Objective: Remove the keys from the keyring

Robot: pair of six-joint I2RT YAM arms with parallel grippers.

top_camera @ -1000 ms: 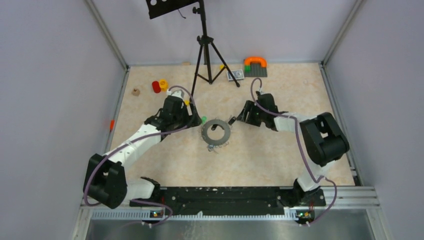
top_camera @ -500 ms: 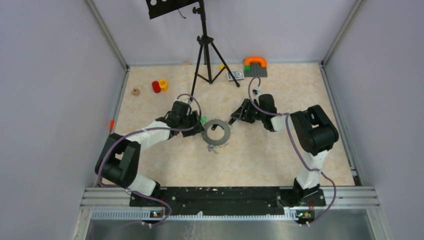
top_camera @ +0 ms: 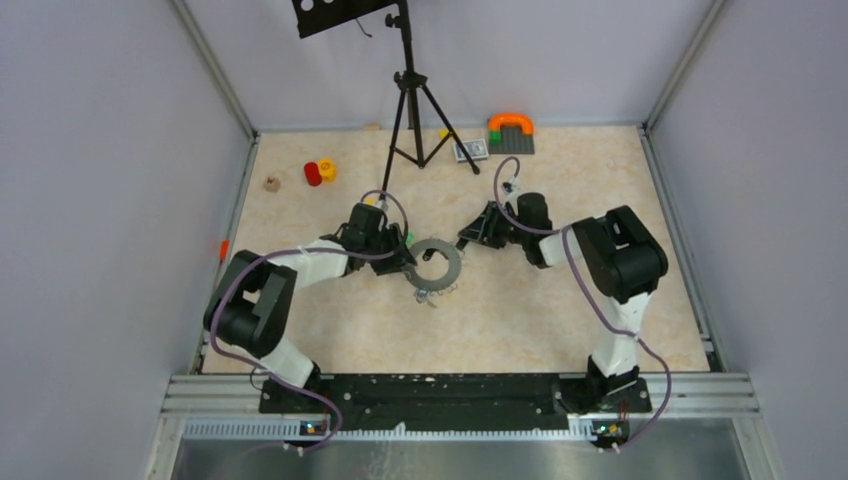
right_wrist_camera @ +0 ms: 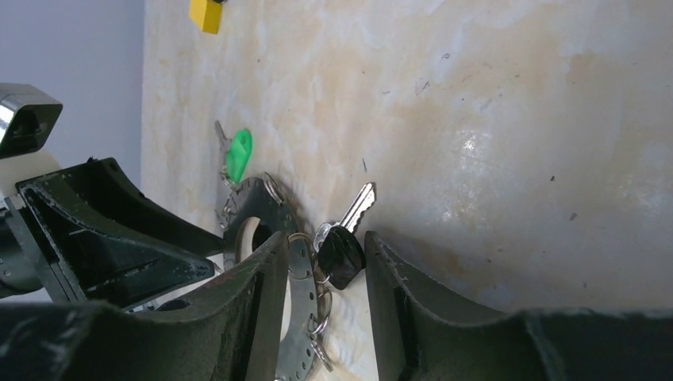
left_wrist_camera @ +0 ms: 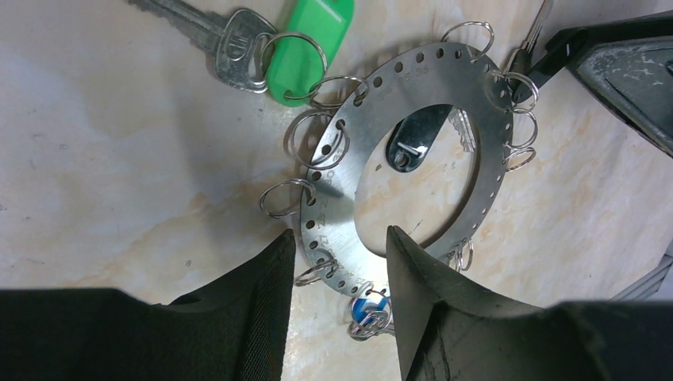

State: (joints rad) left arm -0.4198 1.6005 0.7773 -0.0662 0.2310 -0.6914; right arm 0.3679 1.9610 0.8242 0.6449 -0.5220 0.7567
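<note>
The ring [top_camera: 433, 262] lies flat on the surface [top_camera: 520, 310] between the arms, with the keys [left_wrist_camera: 234, 48] fanned round its rim on small loops [left_wrist_camera: 284, 198]. The left hand [left_wrist_camera: 340, 238] is apart, straddling the ring's band. The right hand [right_wrist_camera: 325, 238] is apart too, with a black-headed key [right_wrist_camera: 341, 255] between its fingers. If the left closes poorly on the thin flat band, pulling that key would likely drag the whole ring or snag neighbouring loops.

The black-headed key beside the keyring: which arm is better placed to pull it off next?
Right, probably. The right pincer is open with the black-headed key between its fingers. The left pincer, also open, straddles the opposite rim of the keyring, so it is better suited to hold it down.
</note>
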